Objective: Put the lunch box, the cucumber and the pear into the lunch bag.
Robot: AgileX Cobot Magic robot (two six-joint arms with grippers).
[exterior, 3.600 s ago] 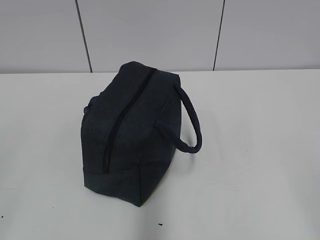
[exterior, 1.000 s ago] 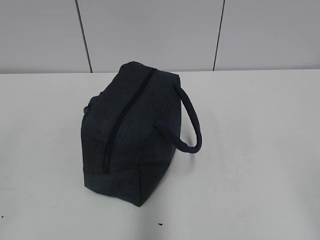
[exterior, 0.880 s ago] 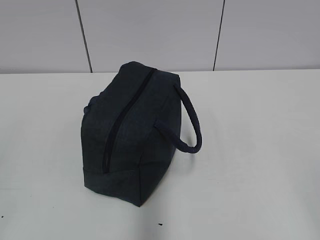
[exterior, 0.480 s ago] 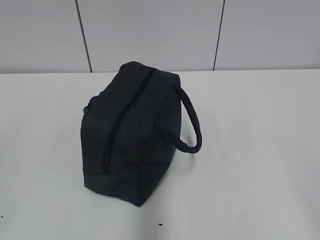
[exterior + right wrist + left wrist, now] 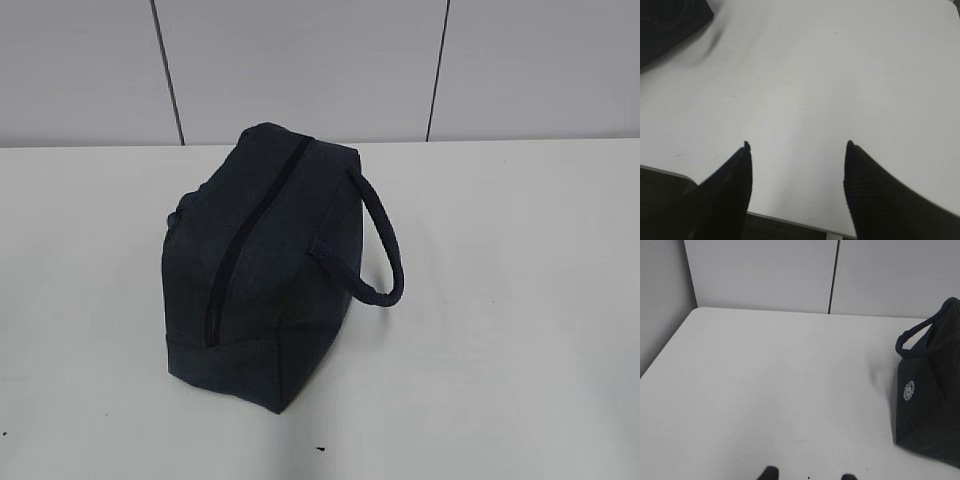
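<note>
The dark navy lunch bag stands on the white table, its zipper closed along the top and one loop handle hanging to the right. It shows at the right edge of the left wrist view and at the top left corner of the right wrist view. My left gripper is open and empty, only its tips showing above bare table. My right gripper is open and empty over the table's near edge. The lunch box, the cucumber and the pear are out of view. Neither gripper shows in the exterior view.
The white table runs back to a grey panelled wall. The table's left edge and a side wall show in the left wrist view. The near table edge lies under my right gripper.
</note>
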